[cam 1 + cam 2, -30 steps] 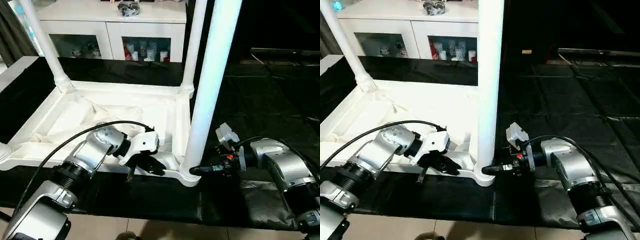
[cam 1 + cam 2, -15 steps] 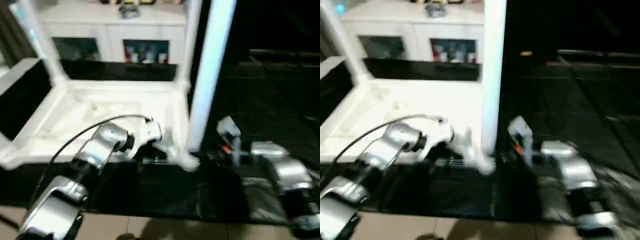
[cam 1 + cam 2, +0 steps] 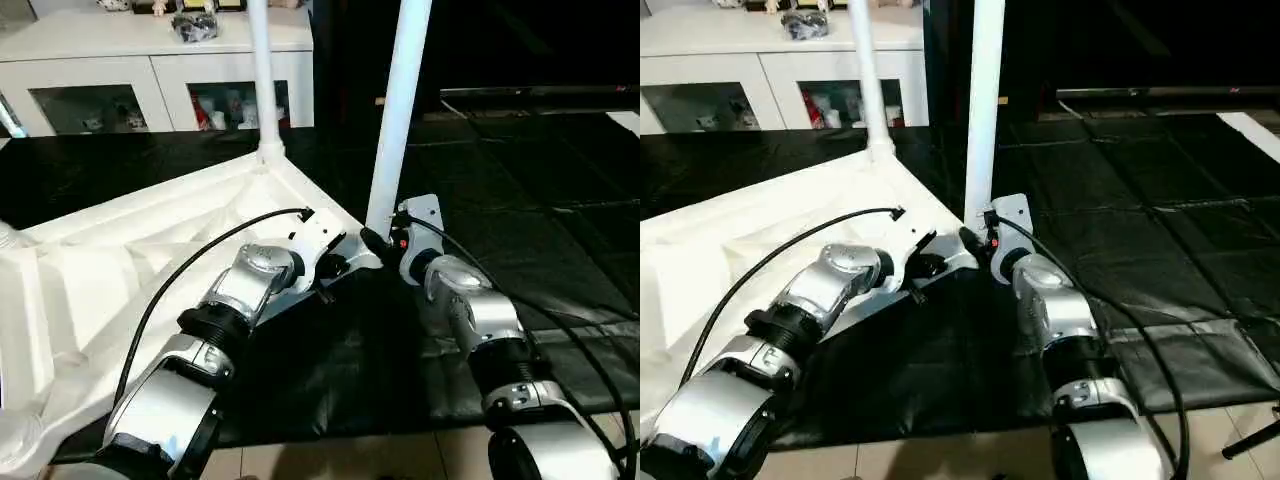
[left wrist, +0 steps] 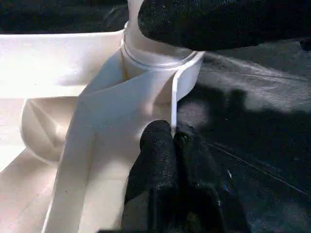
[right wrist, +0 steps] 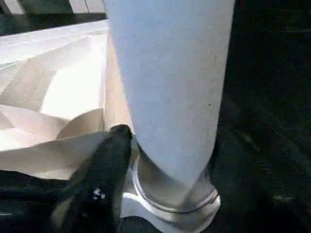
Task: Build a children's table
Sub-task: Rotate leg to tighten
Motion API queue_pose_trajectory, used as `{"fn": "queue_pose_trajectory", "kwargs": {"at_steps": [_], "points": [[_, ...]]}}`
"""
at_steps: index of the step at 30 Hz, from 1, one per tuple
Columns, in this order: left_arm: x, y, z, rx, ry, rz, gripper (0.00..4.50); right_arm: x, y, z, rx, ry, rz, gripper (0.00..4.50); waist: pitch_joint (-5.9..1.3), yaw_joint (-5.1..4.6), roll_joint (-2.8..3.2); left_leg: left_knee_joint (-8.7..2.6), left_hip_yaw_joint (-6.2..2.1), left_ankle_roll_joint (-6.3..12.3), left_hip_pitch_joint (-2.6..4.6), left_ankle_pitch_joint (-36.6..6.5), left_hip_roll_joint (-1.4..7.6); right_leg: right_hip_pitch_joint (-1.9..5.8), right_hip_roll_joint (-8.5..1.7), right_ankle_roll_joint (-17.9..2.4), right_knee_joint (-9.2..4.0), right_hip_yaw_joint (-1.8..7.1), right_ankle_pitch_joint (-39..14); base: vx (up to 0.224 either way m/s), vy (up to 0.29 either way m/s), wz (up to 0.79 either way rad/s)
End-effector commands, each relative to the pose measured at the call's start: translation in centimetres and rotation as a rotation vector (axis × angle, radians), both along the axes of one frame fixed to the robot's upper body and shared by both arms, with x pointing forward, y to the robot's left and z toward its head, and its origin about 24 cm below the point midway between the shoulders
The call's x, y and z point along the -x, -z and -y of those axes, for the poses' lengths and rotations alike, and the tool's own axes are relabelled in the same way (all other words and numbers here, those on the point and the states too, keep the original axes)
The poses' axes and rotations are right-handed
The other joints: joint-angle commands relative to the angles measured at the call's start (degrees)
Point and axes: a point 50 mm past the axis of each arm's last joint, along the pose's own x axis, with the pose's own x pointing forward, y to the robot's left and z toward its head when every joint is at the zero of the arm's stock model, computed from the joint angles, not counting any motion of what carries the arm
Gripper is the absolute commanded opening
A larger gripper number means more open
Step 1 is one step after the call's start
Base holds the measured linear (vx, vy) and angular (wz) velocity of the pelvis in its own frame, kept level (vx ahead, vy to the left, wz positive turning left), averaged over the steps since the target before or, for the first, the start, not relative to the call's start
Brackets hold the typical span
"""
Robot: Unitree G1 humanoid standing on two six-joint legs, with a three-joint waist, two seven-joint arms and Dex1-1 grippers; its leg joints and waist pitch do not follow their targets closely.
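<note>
Tabletop (image 3: pixel 120 260) upside down on black mat (image 3: pixel 520 200). Left gripper (image 4: pixel 172 141) pinched on its rim near corner socket (image 4: pixel 160 68). Right gripper (image 3: pixel 372 240) at leg (image 3: pixel 398 110) base, 3 o'clock side; its grip unclear.

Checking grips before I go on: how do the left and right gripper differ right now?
The left gripper is shut, pinching the tabletop's rim beside the corner socket. The right gripper is at the base of the near leg, one finger beside it. Both work the same corner.

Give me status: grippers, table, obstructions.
Left gripper shut on tabletop rim. Right gripper at near leg, jaw state unclear. Nothing blocking.
</note>
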Motion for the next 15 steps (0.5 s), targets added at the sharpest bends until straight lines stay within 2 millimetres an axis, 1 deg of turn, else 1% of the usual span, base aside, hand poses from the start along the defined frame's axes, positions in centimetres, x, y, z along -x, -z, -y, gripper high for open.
{"fn": "queue_pose_trajectory", "kwargs": {"at_steps": [1, 2, 3, 4, 5, 6, 7, 8, 9, 10, 11, 12, 13, 14, 15], "points": [[-0.8, -2.2, 1.0, 0.010, 0.021, 0.106, 0.00, 1.2, 0.8, -3.1, -0.064, -0.160, -0.036, 3.06, -4.42, 0.44, -0.70, -4.28, 0.27, 3.61, 0.33, -14.7, 0.59, 3.22, -3.02, -9.7, -3.10, 2.11, -17.1, 0.000, 0.000, 0.00], [-0.7, -1.9, 0.6, -0.008, 0.045, 0.098, 0.00, 1.5, 0.8, -2.4, -0.063, -0.180, -0.012, 3.12, -4.37, 0.69, -0.62, -4.24, 0.47, 3.94, 0.38, -14.2, 0.58, 3.17, -3.06, -10.3, -2.99, 2.20, -16.8, 0.000, 0.000, 0.00], [-0.7, -1.9, 0.6, -0.008, 0.045, 0.098, 0.00, 1.5, 0.8, -2.4, -0.063, -0.180, -0.012, 3.20, -4.32, 0.98, -0.75, -4.13, 0.65, 4.07, 0.53, -14.5, 0.53, 3.10, -2.96, -10.1, -3.03, 2.28, -17.8, 0.000, 0.000, 0.00], [-0.6, -1.8, 0.4, -0.017, 0.061, 0.093, 0.00, 1.7, 0.8, -2.0, -0.061, -0.194, 0.000, 3.20, -4.39, 1.29, -0.79, -4.00, 0.79, 4.13, 0.68, -14.2, 0.53, 2.89, -3.11, -10.4, -2.95, 2.50, -17.8, 0.000, 0.000, 0.00], [-0.6, -1.8, 0.4, -0.017, 0.061, 0.093, 0.00, 1.7, 0.8, -2.0, -0.061, -0.194, 0.000, 3.37, -4.39, 1.35, -0.83, -3.98, 0.91, 4.21, 0.67, -14.0, 0.55, 2.91, -3.09, -10.4, -2.97, 2.54, -18.0, 0.000, 0.000, 0.00], [-0.3, -1.4, -0.3, -0.037, 0.119, 0.085, 0.00, 2.5, 0.9, -0.2, -0.047, -0.254, 0.029, 3.53, -4.46, 1.59, -1.16, -4.01, 0.86, 4.62, 0.21, -12.3, 0.47, 3.47, -3.05, -9.8, -2.93, 2.40, -17.9, 0.000, 0.000, 0.00], [-0.2, -1.3, -0.5, -0.041, 0.132, 0.082, 0.00, 2.8, 0.9, 0.3, -0.043, -0.270, 0.036, 3.53, -4.40, 1.79, -1.21, -4.00, 0.92, 4.96, 0.24, -12.1, 0.53, 3.50, -2.99, -9.3, -2.90, 2.43, -18.0, 0.000, 0.000, 0.00], [-0.1, -1.2, -0.7, -0.046, 0.157, 0.084, 0.00, 3.1, 0.9, 1.0, -0.038, -0.289, 0.044, 3.57, -4.40, 2.06, -1.13, -3.99, 0.90, 5.35, 0.36, -12.1, 0.64, 3.38, -3.09, -9.1, -2.99, 2.48, -18.2, 0.000, 0.000, 0.00], [0.0, -1.1, -1.0, -0.047, 0.181, 0.072, 0.00, 3.4, 0.9, 1.9, -0.028, -0.307, 0.053, 3.67, -4.44, 2.05, -1.24, -4.04, 0.78, 5.52, -0.05, -11.2, 0.75, 3.65, -3.08, -8.9, -2.79, 2.50, -17.9, 0.000, 0.000, 0.00], [0.2, -1.0, -1.2, -0.049, 0.202, 0.060, 0.00, 3.7, 0.7, 2.7, -0.012, -0.327, 0.062, 3.81, -4.47, 2.25, -1.29, -3.98, 0.80, 5.47, -0.11, -10.4, 0.69, 3.64, -3.08, -8.8, -2.82, 2.41, -18.1, 0.000, 0.000, 0.00], [0.4, -0.9, -1.6, -0.054, 0.240, 0.061, 0.00, 4.0, 0.5, 3.8, 0.002, -0.350, 0.069, 3.91, -4.48, 2.31, -1.43, -3.96, 0.85, 5.62, -0.11, -10.2, 0.68, 3.62, -3.07, -8.9, -2.84, 2.42, -18.2, 0.000, 0.000, 0.00], [0.9, -0.6, -2.1, -0.061, 0.296, 0.038, 0.00, 4.5, 0.1, 5.5, 0.026, -0.389, 0.079, 3.97, -4.50, 2.46, -1.40, -3.91, 0.89, 5.81, 0.10, -9.8, 0.84, 3.39, -3.11, -9.1, -2.75, 2.55, -18.3, 0.000, 0.000, 0.00], [0.9, -0.6, -2.2, -0.062, 0.307, 0.032, 0.00, 4.6, 0.0, 5.8, 0.030, -0.398, 0.081, 4.01, -4.50, 2.89, -1.32, -3.86, 0.93, 6.07, 0.26, -9.6, 0.99, 3.33, -3.01, -9.5, -2.73, 2.61, -17.9, 0.000, 0.000, 0.00], [1.3, -0.5, -2.6, -0.071, 0.373, 0.036, 0.00, 5.0, -0.5, 6.7, 0.040, -0.443, 0.082, 4.08, -4.40, 3.03, -1.37, -3.92, 1.03, 6.14, 0.52, -10.0, 1.11, 3.02, -2.96, -10.1, -2.69, 2.66, -17.8, 0.000, 0.000, 0.00], [1.6, -0.4, -2.8, -0.070, 0.403, 0.022, 0.00, 5.2, -0.8, 7.2, 0.045, -0.470, 0.082, 4.17, -4.35, 3.09, -1.35, -3.95, 1.01, 6.04, 0.38, -10.3, 1.15, 3.15, -2.92, -10.0, -2.59, 2.64, -17.9, 0.000, 0.000, 0.00]]}}
